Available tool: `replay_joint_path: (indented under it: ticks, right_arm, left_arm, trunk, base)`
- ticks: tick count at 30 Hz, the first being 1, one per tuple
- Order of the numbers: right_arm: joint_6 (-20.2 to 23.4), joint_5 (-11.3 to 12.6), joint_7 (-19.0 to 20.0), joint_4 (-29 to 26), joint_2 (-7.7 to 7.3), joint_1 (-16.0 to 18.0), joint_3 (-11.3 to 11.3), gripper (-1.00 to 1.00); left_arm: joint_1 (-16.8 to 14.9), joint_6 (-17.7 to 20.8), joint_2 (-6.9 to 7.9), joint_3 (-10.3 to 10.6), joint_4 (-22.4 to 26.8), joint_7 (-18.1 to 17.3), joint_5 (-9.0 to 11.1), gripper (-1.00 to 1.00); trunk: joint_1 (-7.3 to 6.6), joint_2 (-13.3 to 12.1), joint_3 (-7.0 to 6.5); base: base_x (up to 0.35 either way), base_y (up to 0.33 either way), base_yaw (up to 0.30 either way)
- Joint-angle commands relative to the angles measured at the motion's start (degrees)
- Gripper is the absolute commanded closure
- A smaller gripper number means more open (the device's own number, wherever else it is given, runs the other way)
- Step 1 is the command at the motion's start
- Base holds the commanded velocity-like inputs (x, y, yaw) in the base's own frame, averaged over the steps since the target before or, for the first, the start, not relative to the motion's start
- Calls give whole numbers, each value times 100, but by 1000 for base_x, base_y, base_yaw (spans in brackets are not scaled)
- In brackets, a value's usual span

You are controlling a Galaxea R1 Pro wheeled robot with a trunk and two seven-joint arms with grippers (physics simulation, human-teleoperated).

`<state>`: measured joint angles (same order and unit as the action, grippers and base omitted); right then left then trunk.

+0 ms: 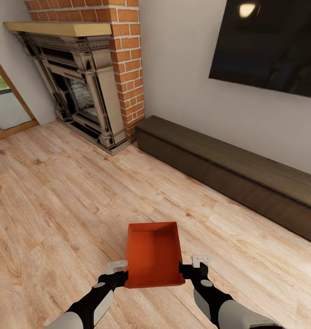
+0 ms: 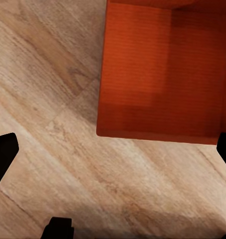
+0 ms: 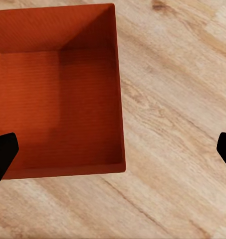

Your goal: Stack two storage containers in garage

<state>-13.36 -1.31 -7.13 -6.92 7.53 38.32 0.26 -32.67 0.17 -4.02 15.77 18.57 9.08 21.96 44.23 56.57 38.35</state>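
Container (image 1: 153, 255) sits between our left gripper (image 1: 117, 273) and right gripper (image 1: 195, 267), both spread apart.

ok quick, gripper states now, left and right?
Left gripper: open, beside the storage container, holding nothing.
Right gripper: open, at the container's other side, holding nothing.

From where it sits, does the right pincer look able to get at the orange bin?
Probably yes. The right pincer sits right beside the orange bin near its front corner, with bare wood floor around and nothing between them; its fingertips look spread wide.
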Motion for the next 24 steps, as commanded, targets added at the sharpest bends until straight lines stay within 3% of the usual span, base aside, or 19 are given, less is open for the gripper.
replay_joint_path:
  ticks: [1, 6, 12, 17, 22, 24]
  right_arm:
    - [-17, -15, -25, 6, 2, 2, 5, -100]
    - [-24, -19, -25, 6, 2, 1, 8, -100]
    - [-30, -18, -25, 6, -3, 3, 9, -100]
    - [-35, -96, -25, 6, 2, 1, 9, -100]
    - [-82, -162, 22, 6, 0, 7, 3, -100]
    - [-83, -127, 17, 6, 2, 8, 12, -100]
  left_arm:
    - [-2, 0, 8, 46, 7, 41, 45, -100]
    - [-2, -12, 9, 44, 20, 42, 45, -100]
    - [-2, -56, 47, 49, 231, 65, 43, -100]
    - [-2, -36, 80, 49, 437, 442, 37, -100]
    - [-2, -70, 72, 96, 598, 543, -128, -100]
    - [-2, -70, 85, 89, 531, 511, -79, -100]
  trunk:
    - [23, 45, 23]
    - [133, 245, 112]
    - [1, 5, 5]
    - [-109, -196, -85]
    - [-86, -155, -67]
    - [-42, -74, -31]
  base:
    - [0, 0, 0]
    - [0, 0, 0]
    - [0, 0, 0]
    - [0, 0, 0]
    - [0, 0, 0]
    - [0, 0, 0]
